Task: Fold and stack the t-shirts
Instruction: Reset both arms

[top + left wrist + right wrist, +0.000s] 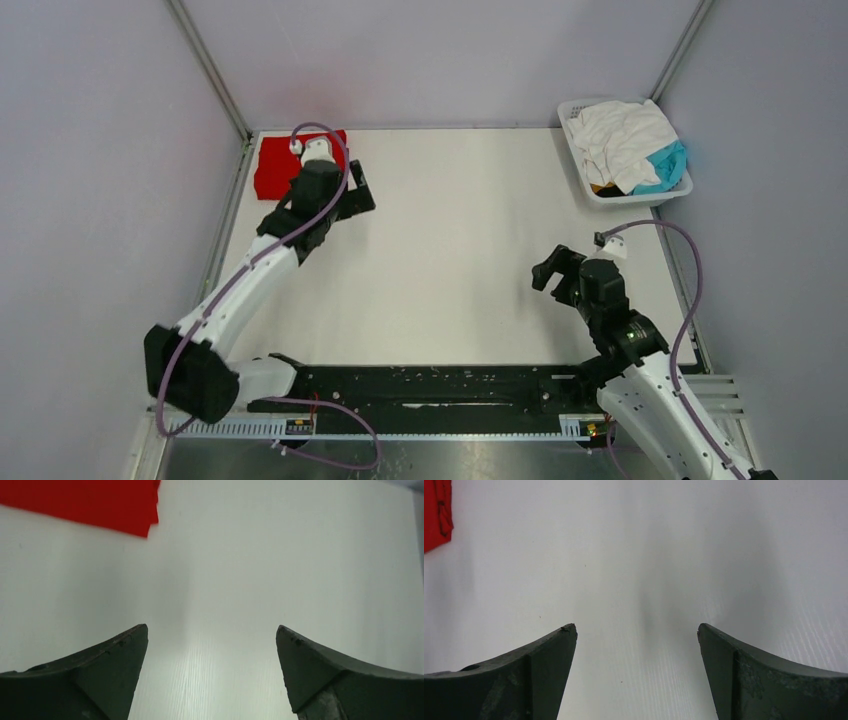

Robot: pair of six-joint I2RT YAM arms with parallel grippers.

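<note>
A red t-shirt (275,165) lies folded into a small rectangle at the table's far left corner; its edge shows at the top left of the left wrist view (85,502) and at the left edge of the right wrist view (435,512). White t-shirts (622,140) and a teal one (665,168) lie crumpled in the basket at the far right. My left gripper (357,192) is open and empty just right of the red shirt, over bare table (212,632). My right gripper (556,272) is open and empty over the table's right part (636,630).
The white slotted plastic basket (585,180) stands at the far right corner against the wall. Metal frame posts run up the back corners. A black rail (420,385) crosses the near edge between the arm bases.
</note>
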